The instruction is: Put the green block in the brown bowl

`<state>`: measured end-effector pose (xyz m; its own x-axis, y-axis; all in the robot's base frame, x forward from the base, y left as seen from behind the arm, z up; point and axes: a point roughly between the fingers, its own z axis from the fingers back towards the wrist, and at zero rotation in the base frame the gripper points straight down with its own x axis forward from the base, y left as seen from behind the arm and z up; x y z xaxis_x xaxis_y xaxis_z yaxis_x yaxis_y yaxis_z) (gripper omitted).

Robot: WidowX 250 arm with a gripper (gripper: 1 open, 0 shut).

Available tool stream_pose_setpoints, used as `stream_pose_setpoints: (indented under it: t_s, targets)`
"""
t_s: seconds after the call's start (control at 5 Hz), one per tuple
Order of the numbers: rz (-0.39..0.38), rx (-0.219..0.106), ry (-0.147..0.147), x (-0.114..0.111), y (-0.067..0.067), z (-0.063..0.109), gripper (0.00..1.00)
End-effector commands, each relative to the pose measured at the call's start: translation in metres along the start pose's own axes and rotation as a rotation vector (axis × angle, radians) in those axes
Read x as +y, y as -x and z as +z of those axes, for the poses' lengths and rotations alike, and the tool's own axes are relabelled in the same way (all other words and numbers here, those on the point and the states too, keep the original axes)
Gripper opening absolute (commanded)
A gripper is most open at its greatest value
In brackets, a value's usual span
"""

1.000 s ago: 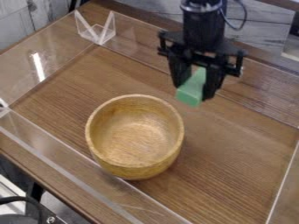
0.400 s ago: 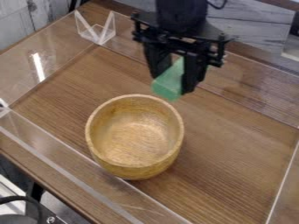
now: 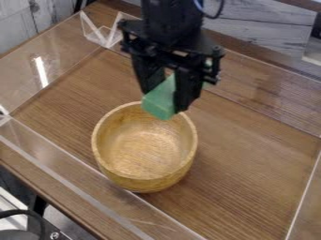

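Cable: a black cable (image 3: 28,217) curls at the lower left edge, out of the way of the work.
Wire stand: the small clear stand (image 3: 103,30) sits at the upper left of the table (image 3: 56,94), well apart from the bowl.
Bowl: the brown bowl (image 3: 107,155) lies open side up; best to come down inside its thick rim, toward the middle.
Block: the green block (image 3: 160,99) is up in the tool, tilted, seen over the bowl's far rim; bring it further inward before lowering.
Tool: the dark tool (image 3: 160,82) is closed around the green block; lower gently and let go only once the block is below the rim.
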<state>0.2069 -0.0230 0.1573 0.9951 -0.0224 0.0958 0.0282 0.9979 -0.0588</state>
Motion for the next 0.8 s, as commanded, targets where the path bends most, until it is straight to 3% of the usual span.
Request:
stream_pose_setpoints:
  t_s: [0.0, 0.6]
  targets:
    - [0.003, -0.029, -0.011, 0.005, 0.0026, 0.0062, 0.0]
    - [0.013, -0.012, -0.028, 0.0108, 0.0108, 0.0021, 0.0]
